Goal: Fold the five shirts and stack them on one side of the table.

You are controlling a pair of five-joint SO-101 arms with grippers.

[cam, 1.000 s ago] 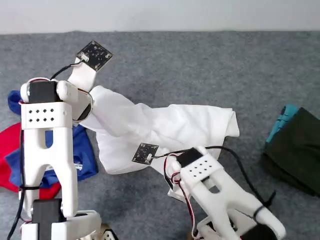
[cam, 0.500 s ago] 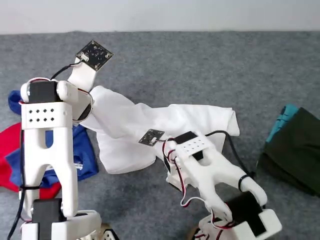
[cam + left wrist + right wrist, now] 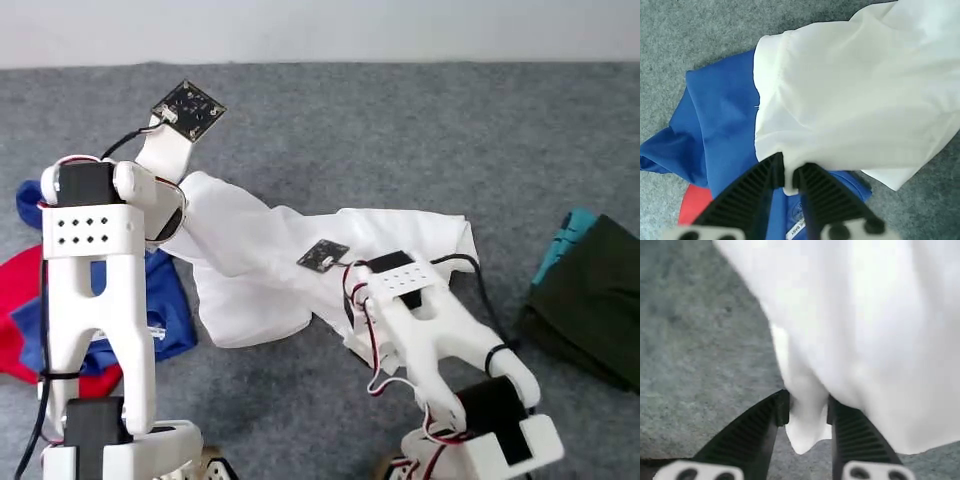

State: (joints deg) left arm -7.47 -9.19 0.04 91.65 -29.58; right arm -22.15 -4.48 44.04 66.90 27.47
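The white shirt (image 3: pixel 330 245) lies crumpled across the middle of the grey table (image 3: pixel 400 130), one end raised over the blue shirt (image 3: pixel 722 115) and the red shirt (image 3: pixel 15 290) heaped on the left. The left gripper (image 3: pixel 788 175) is clenched on a thin edge of that raised end. The right gripper (image 3: pixel 807 410) is closing on a bunched fold of the near hem. A dark green shirt (image 3: pixel 590 300) sits folded at the right edge.

The step looks like spreading the white shirt flat before folding. To do it well, both arms should draw apart evenly so the cloth goes taut without slipping, since the left grip holds very little fabric. The left end should be carried clear of the blue shirt so it drags nothing along, then both ends lowered together onto bare table, smoothing out the creases
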